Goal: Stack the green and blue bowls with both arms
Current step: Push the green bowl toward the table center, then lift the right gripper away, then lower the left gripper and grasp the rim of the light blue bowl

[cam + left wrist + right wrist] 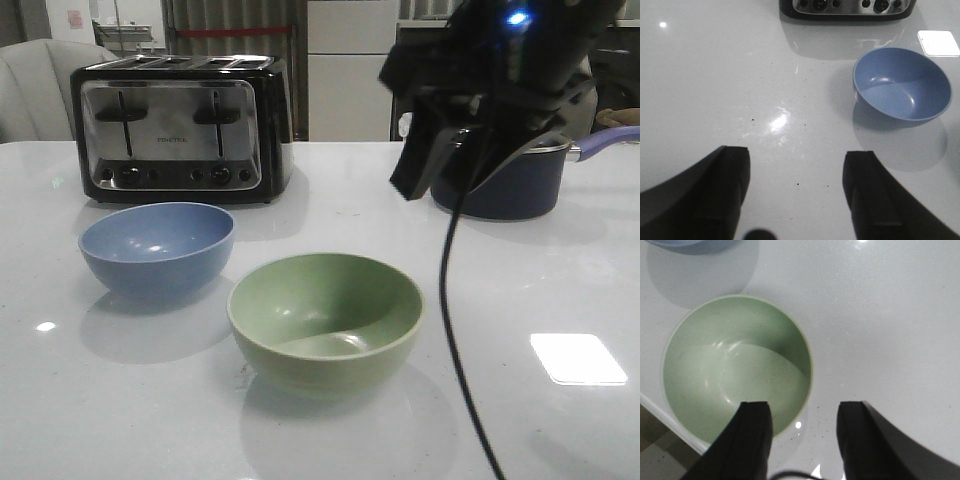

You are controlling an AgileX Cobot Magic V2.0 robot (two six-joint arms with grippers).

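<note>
The toaster (184, 128) bears small lettering, too blurred to read.

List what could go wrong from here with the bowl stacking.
1. The right gripper hangs open over the green bowl's rim, which sits near the table edge in the right wrist view; a poor grip might nudge it off.
2. The right arm's dangling cable could snag the bowl's rim.
3. The left gripper, open, is beside the blue bowl, not aligned with it.
</note>
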